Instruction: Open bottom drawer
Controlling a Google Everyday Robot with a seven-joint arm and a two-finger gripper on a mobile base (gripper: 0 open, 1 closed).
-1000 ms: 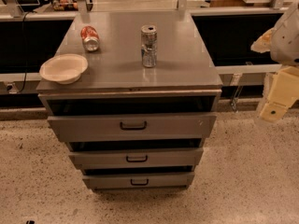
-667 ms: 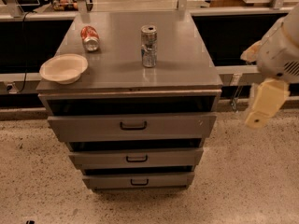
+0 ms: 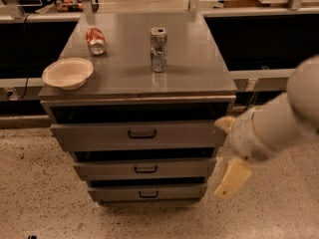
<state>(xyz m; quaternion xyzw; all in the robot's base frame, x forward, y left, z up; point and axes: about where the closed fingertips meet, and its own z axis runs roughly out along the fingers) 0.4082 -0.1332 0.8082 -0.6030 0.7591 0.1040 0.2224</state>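
The grey cabinet [image 3: 134, 78] has three drawer fronts. The bottom drawer [image 3: 114, 193] is the narrowest and lowest, with a small black pull handle [image 3: 148, 194] at its centre; it sits pushed in. My gripper [image 3: 230, 176] hangs at the end of the white arm [image 3: 279, 118], to the right of the cabinet. It is level with the middle and bottom drawers, just off their right ends, and touches none of them. One cream finger [image 3: 232, 179] points down toward the floor.
On the cabinet top stand a silver can [image 3: 158, 49], a red can [image 3: 95, 40] lying on its side, and a white bowl [image 3: 67, 72]. The top drawer [image 3: 99, 133] and middle drawer [image 3: 109, 169] lie above. Speckled floor [image 3: 45, 193] surrounds the cabinet.
My arm and gripper have swung down and to the left, from beside the cabinet top to beside the lower drawers. The drawers and the things on top have not moved.
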